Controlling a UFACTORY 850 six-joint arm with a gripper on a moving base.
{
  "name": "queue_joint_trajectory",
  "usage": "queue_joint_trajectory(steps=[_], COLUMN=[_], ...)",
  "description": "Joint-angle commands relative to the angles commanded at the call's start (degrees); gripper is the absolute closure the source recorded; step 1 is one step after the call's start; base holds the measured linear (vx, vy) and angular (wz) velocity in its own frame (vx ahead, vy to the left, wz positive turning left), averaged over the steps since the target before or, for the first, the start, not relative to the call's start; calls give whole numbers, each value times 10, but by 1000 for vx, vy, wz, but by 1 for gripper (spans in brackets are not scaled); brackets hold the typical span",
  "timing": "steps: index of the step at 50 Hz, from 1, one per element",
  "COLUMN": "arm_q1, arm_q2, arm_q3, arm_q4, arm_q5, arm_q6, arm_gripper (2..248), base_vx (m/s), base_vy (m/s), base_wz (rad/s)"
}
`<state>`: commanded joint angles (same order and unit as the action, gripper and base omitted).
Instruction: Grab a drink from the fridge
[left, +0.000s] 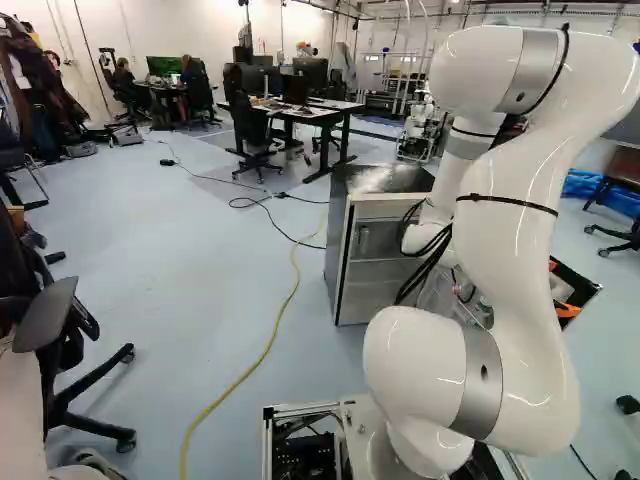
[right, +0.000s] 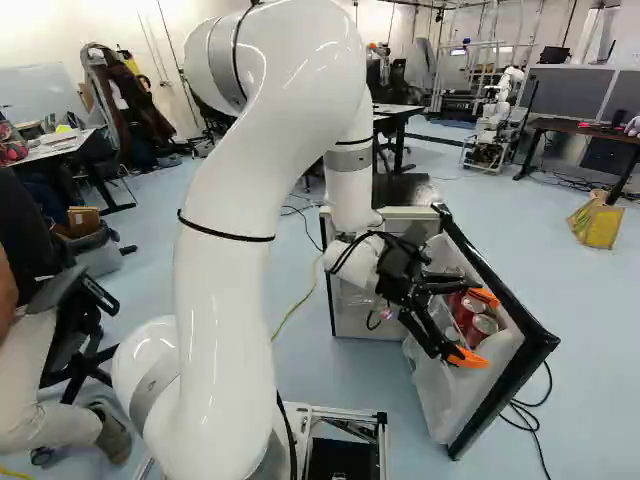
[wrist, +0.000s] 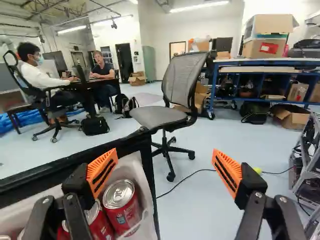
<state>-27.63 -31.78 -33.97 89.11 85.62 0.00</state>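
Black, with orange pads (wrist: 102, 172), my gripper (right: 476, 328) stands at the open fridge door (right: 515, 385), its 2 fingers spread wide and holding nothing. 1 finger is over the white bin (right: 440, 395) on the inside of the door; the other is out past the door's edge, above the pale floor (wrist: 200, 215). The drinks, red cans with silver tops, sit upright in the door's bin; the clearest can (wrist: 120, 200) is just beside the finger over the bin. Pale print shows on that can's side, too small for me to make out. The fridge (left: 375, 250) adjoins the door. Beyond the door, well apart from it, are a grey mesh chair (wrist: 182, 82) and, farther off, a blue worktable (wrist: 270, 63) carrying a cardboard box (wrist: 260, 48) with a red label.
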Motion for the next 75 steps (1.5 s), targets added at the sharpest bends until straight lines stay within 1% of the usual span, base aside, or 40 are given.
queue_joint_trajectory(steps=[11,20,31,46,63,69,75], arm_q1=[19,40,72,122,184,203,217], arm_q2=[21,39,58,83,102,104,100], arm_q3=[49,87,130,181,217,219,213], arm_q4=[-33,-65,-105,-162,-227,-250,-273], arm_q5=[0,0,0,0,0,0,0], arm_q6=[0,0,0,0,0,0,0], arm_gripper=[3,3,3,3,3,3,3], base_vx=[0,0,0,0,0,0,0], base_vy=[0,0,0,0,0,0,0], base_wz=[0,0,0,0,0,0,0])
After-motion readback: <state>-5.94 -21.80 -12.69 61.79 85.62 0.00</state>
